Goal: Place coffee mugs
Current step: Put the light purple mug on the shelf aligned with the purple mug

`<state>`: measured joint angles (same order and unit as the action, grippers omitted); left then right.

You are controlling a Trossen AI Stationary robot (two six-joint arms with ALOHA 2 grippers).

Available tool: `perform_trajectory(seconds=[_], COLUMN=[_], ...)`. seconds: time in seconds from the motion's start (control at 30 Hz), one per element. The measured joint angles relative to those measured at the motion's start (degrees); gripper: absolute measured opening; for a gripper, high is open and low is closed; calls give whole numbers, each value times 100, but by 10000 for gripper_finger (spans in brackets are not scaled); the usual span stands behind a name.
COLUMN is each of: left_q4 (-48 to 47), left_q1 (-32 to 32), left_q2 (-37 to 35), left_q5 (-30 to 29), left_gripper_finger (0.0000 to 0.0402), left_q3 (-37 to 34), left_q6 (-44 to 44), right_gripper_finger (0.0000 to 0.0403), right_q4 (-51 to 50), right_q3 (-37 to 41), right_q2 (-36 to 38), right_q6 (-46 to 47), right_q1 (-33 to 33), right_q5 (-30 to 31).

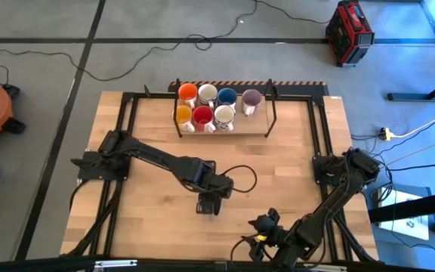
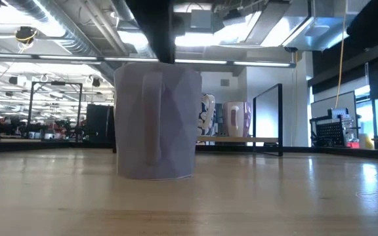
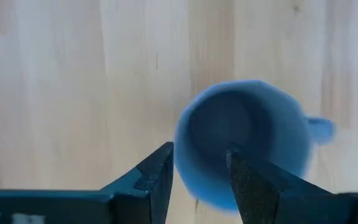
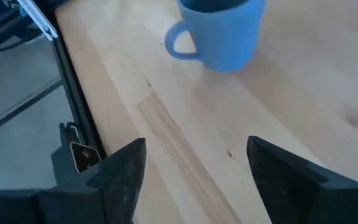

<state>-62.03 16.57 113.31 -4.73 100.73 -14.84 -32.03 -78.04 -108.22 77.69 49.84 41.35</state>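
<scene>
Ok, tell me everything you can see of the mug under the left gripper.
The mug is pale purple-blue, glossy and ceramic-looking, with one loop handle. It stands upright and empty, alone on the bare wood table. The left gripper hangs right above its rim with fingers open; whether they touch it cannot be told.
</scene>
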Motion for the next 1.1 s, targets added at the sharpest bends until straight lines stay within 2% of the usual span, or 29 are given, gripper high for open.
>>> perform_trajectory(seconds=[0.13, 0.27, 0.43, 0.63, 0.73, 0.9, 1.1], left_q4=[-248, -179, 369, 1444, 1629, 1680, 1687], left_q1=[283, 546, 822, 1242, 1435, 1656, 1741], left_q2=[-299, -932, -2079, -3480, -4030, -4622, -4954], left_q5=[-94, -118, -172, -402, -598, -805, -775], left_gripper_finger=[143, 143, 143, 143, 144, 144, 144], left_q3=[275, 12, -1064, -2744, -3402, -4063, -4294], left_q6=[379, 479, 154, -714, -1181, -1652, -1699], right_gripper_finger=[270, 270, 271, 271, 271, 271, 244], right_q4=[441, 1067, 1646, 1923, 2032, 2383, 3218], right_q3=[4, 4, 4, 4, 4, 7, -2], right_q2=[-88, -307, -618, -830, -886, -964, -1259], right_q6=[-454, -1123, -1525, -1844, -2024, -2431, -2848], right_q1=[0, -51, -179, -435, -662, -1135, -1449], right_q5=[169, 313, 349, 398, 252, -228, -662])
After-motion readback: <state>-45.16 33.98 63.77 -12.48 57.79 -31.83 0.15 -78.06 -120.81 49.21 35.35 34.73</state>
